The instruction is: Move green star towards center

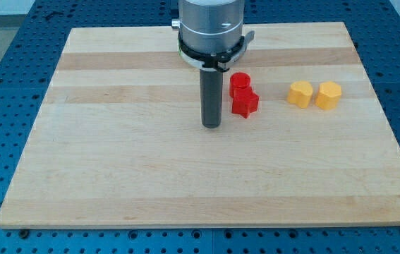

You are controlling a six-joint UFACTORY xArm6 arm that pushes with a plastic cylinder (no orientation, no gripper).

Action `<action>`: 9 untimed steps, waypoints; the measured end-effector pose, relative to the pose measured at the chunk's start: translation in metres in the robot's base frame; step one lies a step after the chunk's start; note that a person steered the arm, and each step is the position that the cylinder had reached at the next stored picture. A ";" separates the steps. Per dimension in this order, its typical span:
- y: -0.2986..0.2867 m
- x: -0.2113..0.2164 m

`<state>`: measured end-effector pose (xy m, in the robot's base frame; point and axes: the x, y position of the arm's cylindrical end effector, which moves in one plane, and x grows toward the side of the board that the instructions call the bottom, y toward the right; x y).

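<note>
My tip (211,125) rests on the wooden worktop (185,183) near its middle, the dark rod rising straight up into the grey arm housing (211,28) at the view's top. Just to the view's right of the rod stand two red blocks: a red cylinder (240,82) and, touching it on the side nearer the view's bottom, a red star (245,103) (close beside the rod, whether touching I cannot tell). Further right, well apart from these, a yellow block (300,94) and a yellow hexagon (329,95) sit side by side. The end effector is a plain rod, with nothing to clench or release. No green star shows anywhere in the view
</note>
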<state>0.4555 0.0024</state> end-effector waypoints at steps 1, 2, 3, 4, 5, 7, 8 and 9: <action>0.002 0.000; -0.010 -0.001; -0.035 -0.020; -0.040 -0.061; -0.062 -0.099; -0.137 -0.175; -0.110 -0.237; -0.077 -0.251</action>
<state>0.2047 -0.0750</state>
